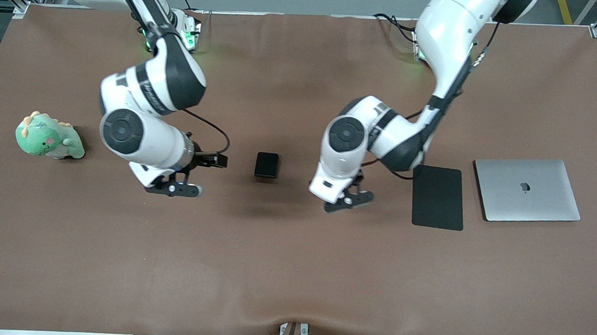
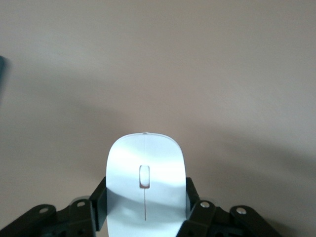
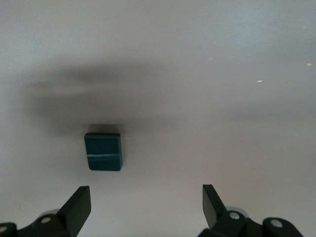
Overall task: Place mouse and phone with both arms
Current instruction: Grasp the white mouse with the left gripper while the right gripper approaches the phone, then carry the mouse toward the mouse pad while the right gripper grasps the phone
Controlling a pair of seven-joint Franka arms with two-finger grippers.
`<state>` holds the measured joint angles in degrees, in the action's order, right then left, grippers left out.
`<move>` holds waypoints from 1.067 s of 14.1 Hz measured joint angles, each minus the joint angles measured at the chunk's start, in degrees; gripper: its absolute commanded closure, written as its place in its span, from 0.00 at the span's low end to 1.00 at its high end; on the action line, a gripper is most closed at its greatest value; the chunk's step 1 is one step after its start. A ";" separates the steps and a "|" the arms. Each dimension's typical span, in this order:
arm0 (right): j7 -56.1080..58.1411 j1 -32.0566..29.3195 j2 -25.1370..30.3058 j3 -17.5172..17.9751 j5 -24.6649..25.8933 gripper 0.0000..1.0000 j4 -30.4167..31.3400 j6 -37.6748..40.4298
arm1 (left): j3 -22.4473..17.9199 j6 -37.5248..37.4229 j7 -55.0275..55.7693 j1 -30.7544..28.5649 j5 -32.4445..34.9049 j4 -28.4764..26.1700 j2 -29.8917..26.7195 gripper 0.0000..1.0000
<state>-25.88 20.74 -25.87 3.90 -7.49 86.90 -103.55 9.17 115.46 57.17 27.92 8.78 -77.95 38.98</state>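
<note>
The phone, a small black rounded slab, lies flat on the brown desk between the two grippers and serves here as the landmark. In the right wrist view a thin pale line crosses it; no writing on it can be read. The right gripper hangs above the desk just beside the phone, toward the right arm's end, its fingers spread wide with nothing between them. The left gripper hangs over the desk toward the left arm's end from the phone, clamped on the mouse, a glossy white oval with a scroll slot and a thin centre line, held by its sides; the mouse is hidden in the front view. Toward the left arm's end from the phone lie a black mouse pad and then a closed silver laptop bearing an Apple logo. Toward the right arm's end from the phone sits a green plush dinosaur.
</note>
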 measured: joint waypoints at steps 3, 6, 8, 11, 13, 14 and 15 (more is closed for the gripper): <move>-1.49 3.17 -4.04 0.00 0.00 0.00 0.73 -5.75 | 0.03 -6.34 -6.03 -6.30 0.00 -0.25 -1.45 1.00; -1.67 5.26 -7.80 -0.01 0.00 0.00 1.29 -10.44 | 0.13 -8.52 -13.45 -12.71 0.00 -0.34 -2.77 1.00; -1.67 6.50 -10.16 -0.01 0.00 0.00 1.36 -13.16 | 0.20 -9.07 -17.26 -15.79 0.00 -0.46 -3.35 1.00; -1.67 8.51 -12.98 -0.03 0.01 0.00 1.42 -15.75 | 0.21 -10.35 -23.66 -18.74 0.00 -1.26 -4.43 1.00; -1.67 9.56 -13.92 -0.04 0.03 0.00 1.82 -16.27 | 0.20 -10.57 -27.84 -20.81 0.00 -2.74 -5.50 1.00; -1.67 10.05 -13.99 -0.04 0.03 0.00 2.70 -17.21 | 0.20 -10.61 -29.82 -21.92 0.00 -3.72 -6.11 1.00; -1.67 10.49 -14.00 -0.04 0.04 0.00 3.93 -18.62 | 0.18 -10.61 -31.71 -23.00 0.00 -4.85 -6.78 1.00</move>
<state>-27.54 31.23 -39.87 3.86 -7.45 90.84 -122.17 9.35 104.85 25.46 4.92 8.78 -82.80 32.20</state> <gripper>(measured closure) 0.000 0.388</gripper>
